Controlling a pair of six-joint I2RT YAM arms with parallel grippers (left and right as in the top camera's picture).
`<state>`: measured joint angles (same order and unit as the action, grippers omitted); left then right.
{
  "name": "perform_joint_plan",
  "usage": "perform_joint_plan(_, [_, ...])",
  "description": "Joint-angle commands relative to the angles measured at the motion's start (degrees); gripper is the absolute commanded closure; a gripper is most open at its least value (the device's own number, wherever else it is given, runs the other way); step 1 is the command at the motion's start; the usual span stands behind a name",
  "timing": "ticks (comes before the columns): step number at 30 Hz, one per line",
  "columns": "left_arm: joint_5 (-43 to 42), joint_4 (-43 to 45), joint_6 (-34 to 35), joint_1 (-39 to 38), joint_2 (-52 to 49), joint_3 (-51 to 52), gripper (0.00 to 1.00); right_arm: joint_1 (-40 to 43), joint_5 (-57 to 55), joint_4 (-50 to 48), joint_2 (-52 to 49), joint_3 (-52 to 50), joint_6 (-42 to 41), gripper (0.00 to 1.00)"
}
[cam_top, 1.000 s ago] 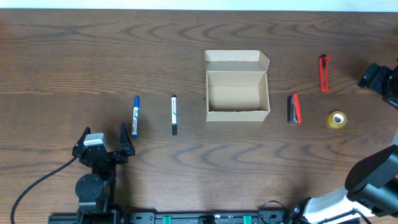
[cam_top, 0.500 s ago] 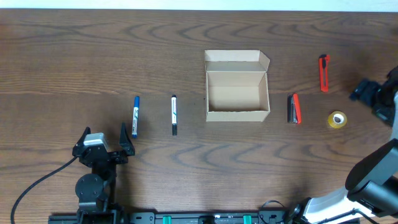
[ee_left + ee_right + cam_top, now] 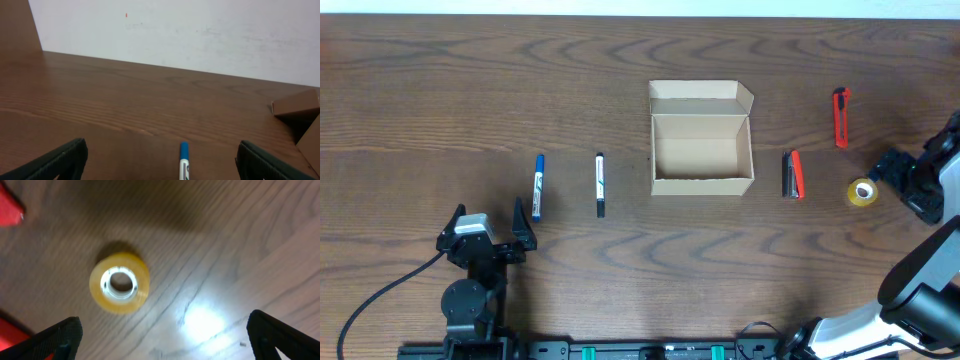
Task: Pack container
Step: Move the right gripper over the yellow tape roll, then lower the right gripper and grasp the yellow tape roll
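Note:
The open tan cardboard container (image 3: pixel 702 152) stands at the table's middle with its flap lid folded back; its inside shows nothing. A blue pen (image 3: pixel 537 185) and a black pen (image 3: pixel 600 183) lie to its left. A red and black stapler (image 3: pixel 792 174), a red cutter (image 3: pixel 840 116) and a yellow tape roll (image 3: pixel 862 192) lie to its right. My right gripper (image 3: pixel 897 172) is open just right of the tape roll, which shows in the right wrist view (image 3: pixel 119 282) ahead of the fingers. My left gripper (image 3: pixel 490 232) is open, just short of the blue pen (image 3: pixel 183 160).
The container's corner (image 3: pixel 297 107) shows at the right edge of the left wrist view. A white wall (image 3: pixel 175 35) stands behind the table's far edge. Red cutter and stapler parts (image 3: pixel 10 210) show at the left edge of the right wrist view.
My right gripper has moved down and left, from the far right edge to just beside the tape roll. The left arm and all objects have not moved.

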<state>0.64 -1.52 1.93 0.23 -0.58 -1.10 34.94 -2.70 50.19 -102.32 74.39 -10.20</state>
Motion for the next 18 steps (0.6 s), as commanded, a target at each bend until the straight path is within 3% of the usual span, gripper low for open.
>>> perform_joint_plan(1, [0.8,-2.8,0.6,0.2,0.3,0.8,0.05,1.9,2.0,-1.4,-0.2,-0.3,1.7,0.01])
perform_joint_plan(18, [0.8,-2.8,0.6,0.2,0.3,0.8,0.05,2.9,4.6,-2.0,-8.1,-0.3,3.4,0.01])
